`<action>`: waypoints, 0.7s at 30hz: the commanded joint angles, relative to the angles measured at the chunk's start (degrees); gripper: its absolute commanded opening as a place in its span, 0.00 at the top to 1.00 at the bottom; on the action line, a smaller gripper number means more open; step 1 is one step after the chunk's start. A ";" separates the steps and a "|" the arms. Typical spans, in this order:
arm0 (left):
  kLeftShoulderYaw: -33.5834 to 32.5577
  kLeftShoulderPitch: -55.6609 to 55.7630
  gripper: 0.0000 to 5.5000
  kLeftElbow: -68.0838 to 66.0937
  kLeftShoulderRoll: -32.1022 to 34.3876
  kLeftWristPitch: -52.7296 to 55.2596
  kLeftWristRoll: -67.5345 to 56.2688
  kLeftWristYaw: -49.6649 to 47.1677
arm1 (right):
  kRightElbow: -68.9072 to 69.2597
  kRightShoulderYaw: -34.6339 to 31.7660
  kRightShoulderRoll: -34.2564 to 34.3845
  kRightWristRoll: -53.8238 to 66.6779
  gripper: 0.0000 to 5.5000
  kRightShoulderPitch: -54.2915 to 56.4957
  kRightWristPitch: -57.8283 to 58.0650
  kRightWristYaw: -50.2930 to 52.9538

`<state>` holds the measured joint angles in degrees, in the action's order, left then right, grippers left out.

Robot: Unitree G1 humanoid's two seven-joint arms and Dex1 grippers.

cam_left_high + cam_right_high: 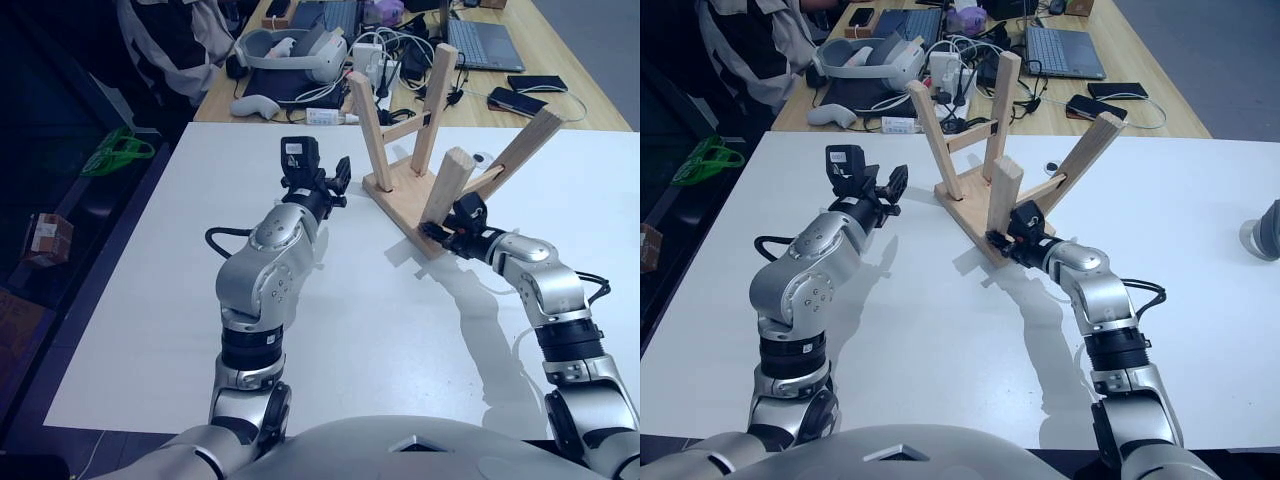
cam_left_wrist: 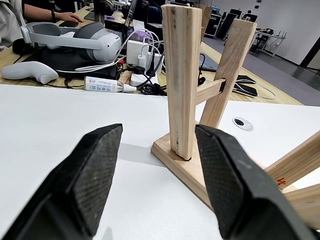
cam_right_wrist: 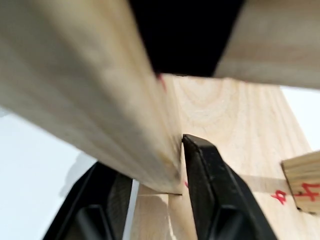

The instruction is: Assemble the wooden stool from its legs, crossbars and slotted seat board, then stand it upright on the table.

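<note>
Both arms wear brushed silver shells with rounded joint housings, broken by black ribbed collars; the left arm (image 1: 262, 270) has small dark screws ringing its elbow disc; a black cable (image 1: 222, 236) loops out at nine o'clock of it; the right arm (image 1: 545, 285) carries a thin black cable (image 1: 598, 287) at three o'clock; the left gripper (image 1: 325, 180) is black, its fingers (image 2: 97, 175) faced with fine-checked pads; the right gripper (image 1: 445, 232) has glossy black fingers (image 3: 210, 200).
</note>
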<state>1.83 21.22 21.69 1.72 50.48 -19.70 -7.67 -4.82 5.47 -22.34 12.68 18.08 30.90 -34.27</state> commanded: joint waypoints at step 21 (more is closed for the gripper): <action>-1.81 3.59 0.51 -2.67 1.52 -1.59 4.98 4.30 | 5.39 -29.71 20.77 31.55 0.82 11.71 27.52 24.77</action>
<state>-0.01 23.99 19.41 2.89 49.07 -15.48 -3.73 0.95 -20.41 -3.45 41.00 26.33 58.05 -13.31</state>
